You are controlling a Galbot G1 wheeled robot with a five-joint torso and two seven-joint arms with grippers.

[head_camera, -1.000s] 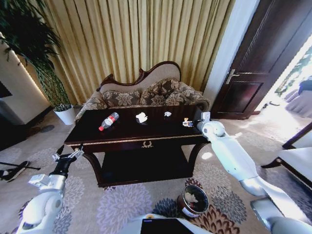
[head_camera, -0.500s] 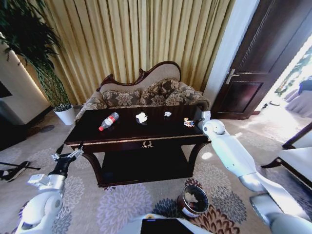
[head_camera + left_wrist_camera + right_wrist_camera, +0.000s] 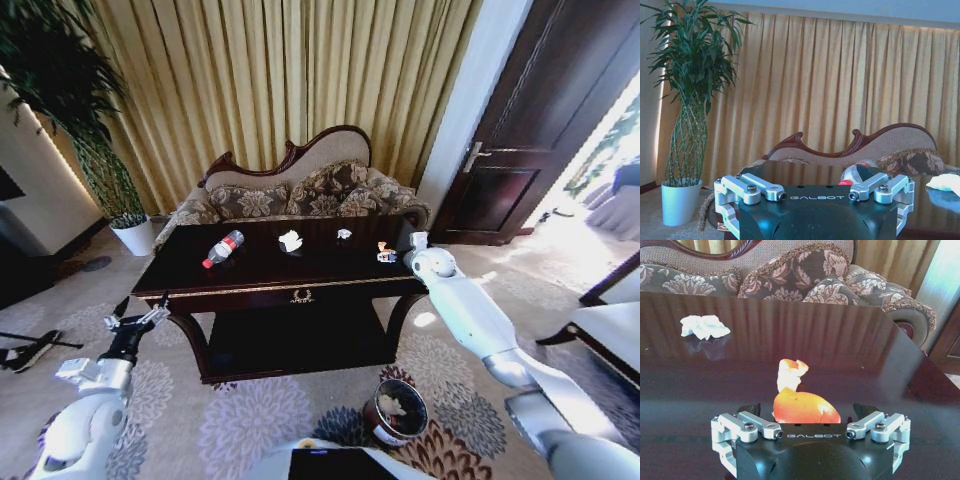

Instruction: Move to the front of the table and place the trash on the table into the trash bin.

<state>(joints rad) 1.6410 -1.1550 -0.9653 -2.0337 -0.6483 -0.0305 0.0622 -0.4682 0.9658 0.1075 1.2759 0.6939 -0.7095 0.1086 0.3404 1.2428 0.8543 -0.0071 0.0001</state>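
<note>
**Q:** Gold curtains and a patterned sofa (image 3: 300, 190) at the back, but where does the trash lie?

**A:** On the dark glossy desk (image 3: 250, 275). A clear bottle (image 3: 222, 248) with a red cap lies on its side toward the robot's left, crumpled white paper (image 3: 290, 240) sits near the middle, a smaller white scrap (image 3: 344, 234) lies beyond it, and a piece of orange peel (image 3: 800, 402) rests near the right end. The trash bin (image 3: 393, 410) stands on the carpet in front of the desk, with some crumpled paper already inside.

**Q:** What are the arms doing?

**A:** The right arm stretches forward over the desk's right end. Its right hand (image 3: 807, 412) is low over the top with its jaws spread, one on each side of the orange peel, not gripping it. The left hand (image 3: 135, 322) hangs low off the desk's left front corner, fingers apart, holding nothing.

**Q:** How should the peel handle?

**A:** Probably very light and soft. It should crush easily and may slide on the polished top, so pinching across its bulkier lower part looks safest.
</note>
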